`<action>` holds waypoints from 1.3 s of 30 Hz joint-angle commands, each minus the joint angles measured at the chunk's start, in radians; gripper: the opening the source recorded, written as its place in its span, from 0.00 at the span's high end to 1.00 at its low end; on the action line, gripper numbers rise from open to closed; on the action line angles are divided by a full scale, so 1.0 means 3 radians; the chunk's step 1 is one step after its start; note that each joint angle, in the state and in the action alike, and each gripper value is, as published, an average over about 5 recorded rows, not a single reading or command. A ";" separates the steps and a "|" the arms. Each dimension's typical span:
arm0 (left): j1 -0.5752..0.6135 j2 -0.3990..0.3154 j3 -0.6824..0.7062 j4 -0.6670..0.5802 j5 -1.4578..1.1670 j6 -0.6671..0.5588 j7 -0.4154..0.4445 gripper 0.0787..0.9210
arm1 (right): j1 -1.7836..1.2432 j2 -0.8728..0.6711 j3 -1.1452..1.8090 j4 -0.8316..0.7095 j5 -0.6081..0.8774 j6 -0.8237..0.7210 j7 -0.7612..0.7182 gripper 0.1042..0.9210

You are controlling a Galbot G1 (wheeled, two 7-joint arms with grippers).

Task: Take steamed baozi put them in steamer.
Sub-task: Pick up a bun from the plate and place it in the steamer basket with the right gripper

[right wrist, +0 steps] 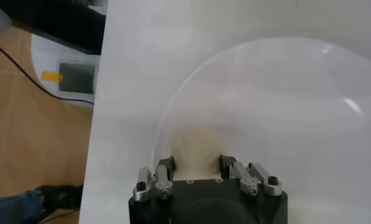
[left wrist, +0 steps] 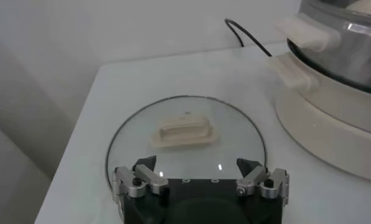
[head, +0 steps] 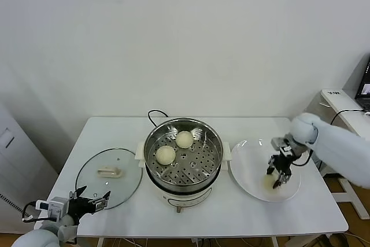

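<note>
right gripper (head: 277, 177): I've got it down over the white plate (head: 248, 180), black fingers straddling one cream baozi (right wrist: 196, 146); in the right wrist view the tips sit on either side of the bun. I can't tell whether they press it or just bracket it.
baozi on plate: smooth, round, pale dough, near the plate's front rim, partly hidden under the fingers in the head view.
baozi in steamer: two, one at the back (head: 184, 139), one nearer the left wall (head: 165, 154), both resting on the perforated tray, close but not touching.
steamer (head: 211, 137): round shiny steel pot, tray dotted with holes, cream side handles and base, black cord looping behind it; centre of the table.
plate: flat, glossy white, round, just right of the steamer.
left gripper (left wrist: 201, 176): parked low at the table's front left corner, fingers spread wide, holding nothing.
glass lid (head: 124, 180): clear round disc, cream bar handle, lying flat left of the steamer.
table (head: 104, 131): white, smooth.
</note>
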 commanded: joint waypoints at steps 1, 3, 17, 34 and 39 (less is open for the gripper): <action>-0.0027 0.0010 0.0021 0.0009 0.0001 0.0008 -0.0001 0.12 | 0.1078 0.0283 -0.0023 -0.0019 0.0089 0.0579 -0.0078 0.55; -0.0033 0.0011 0.0025 0.0010 0.0001 0.0008 -0.0001 0.12 | 0.1207 0.0416 0.0003 -0.0031 0.0101 0.0728 -0.0077 0.55; -0.0041 0.0003 0.0047 -0.0001 0.0011 0.0005 -0.0002 0.12 | 0.1371 0.1171 -0.0084 0.0245 0.0302 0.1879 0.0123 0.55; -0.0057 -0.0026 0.0053 0.0002 0.0018 0.0004 0.0001 0.12 | 0.1301 0.1240 -0.0621 0.1325 0.0241 0.2292 0.0376 0.55; -0.0067 -0.0037 0.0057 -0.0001 0.0018 0.0004 0.0002 0.12 | 0.1161 0.1249 -0.0674 0.1383 0.0026 0.2399 0.0316 0.54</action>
